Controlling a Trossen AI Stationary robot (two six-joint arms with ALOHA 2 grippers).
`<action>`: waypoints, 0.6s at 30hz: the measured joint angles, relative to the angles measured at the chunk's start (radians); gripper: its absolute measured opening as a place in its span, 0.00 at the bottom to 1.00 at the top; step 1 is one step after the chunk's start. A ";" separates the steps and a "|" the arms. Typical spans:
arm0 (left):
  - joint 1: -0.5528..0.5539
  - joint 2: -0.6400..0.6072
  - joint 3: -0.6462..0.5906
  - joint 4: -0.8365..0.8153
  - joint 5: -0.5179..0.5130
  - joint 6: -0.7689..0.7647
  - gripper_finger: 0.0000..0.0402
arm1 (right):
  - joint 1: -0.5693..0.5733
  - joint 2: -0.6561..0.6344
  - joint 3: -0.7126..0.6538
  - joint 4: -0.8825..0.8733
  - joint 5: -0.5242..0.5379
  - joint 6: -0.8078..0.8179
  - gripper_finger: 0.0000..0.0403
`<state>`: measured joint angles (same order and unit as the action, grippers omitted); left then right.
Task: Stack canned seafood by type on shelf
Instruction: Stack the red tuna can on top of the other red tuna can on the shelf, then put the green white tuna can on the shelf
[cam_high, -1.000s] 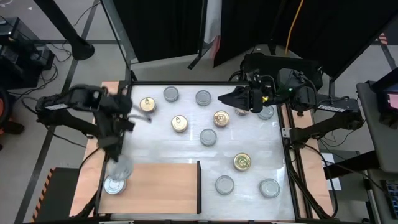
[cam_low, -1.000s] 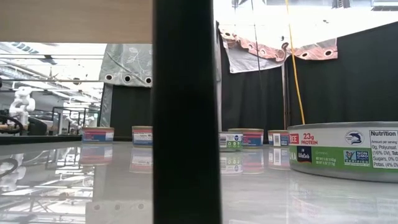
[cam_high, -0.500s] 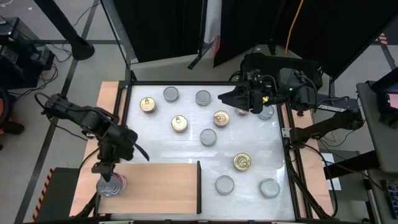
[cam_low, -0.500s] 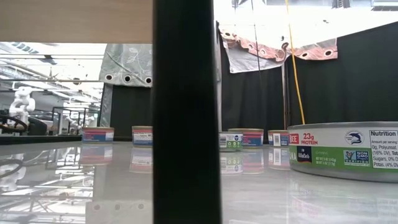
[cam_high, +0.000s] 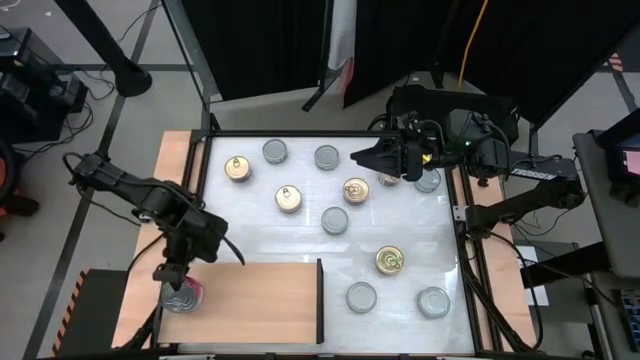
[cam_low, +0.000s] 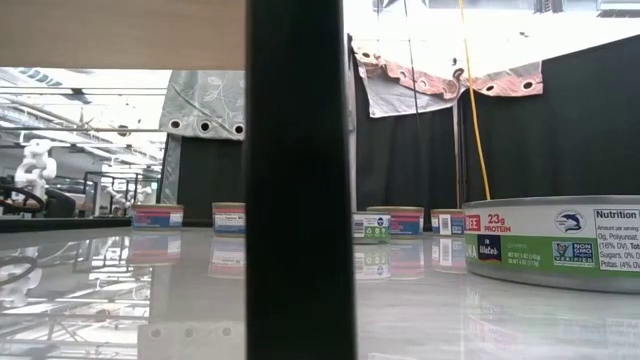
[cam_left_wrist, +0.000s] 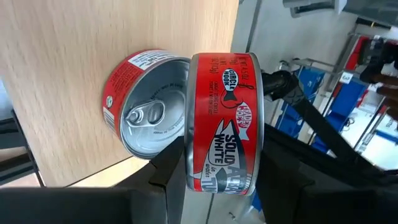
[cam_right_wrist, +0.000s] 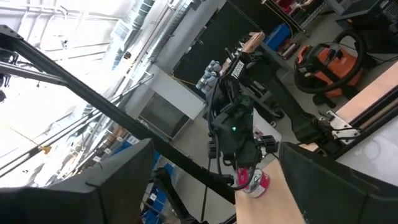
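A red-labelled tin (cam_left_wrist: 224, 121) is clamped on edge in the left end effector (cam_high: 178, 280), over a matching tin (cam_left_wrist: 144, 102) lying on the shelf (cam_high: 270, 300) at its outer corner. The right end effector (cam_high: 362, 158) hangs wide open above the desk (cam_high: 300, 235), among scattered tins.

shelf (cam_high: 260, 295) mostly bare, dark upright edge (cam_high: 320, 298) bounding it
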<state>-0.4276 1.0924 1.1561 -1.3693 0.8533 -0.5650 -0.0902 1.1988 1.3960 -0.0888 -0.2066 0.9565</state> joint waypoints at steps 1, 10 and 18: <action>-0.004 0.000 0.000 -0.001 -0.003 0.004 0.39 | 0.000 0.000 0.000 0.000 0.000 0.000 0.84; -0.054 -0.001 0.000 -0.009 -0.083 -0.002 0.48 | 0.000 0.000 0.000 0.000 0.001 0.000 0.84; -0.069 -0.001 0.000 -0.078 -0.144 -0.033 0.51 | 0.000 0.000 0.000 0.000 0.001 0.000 0.84</action>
<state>-0.4961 1.0916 1.1557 -1.4470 0.7089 -0.5983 -0.0902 1.1988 1.3960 -0.0883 -0.2058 0.9565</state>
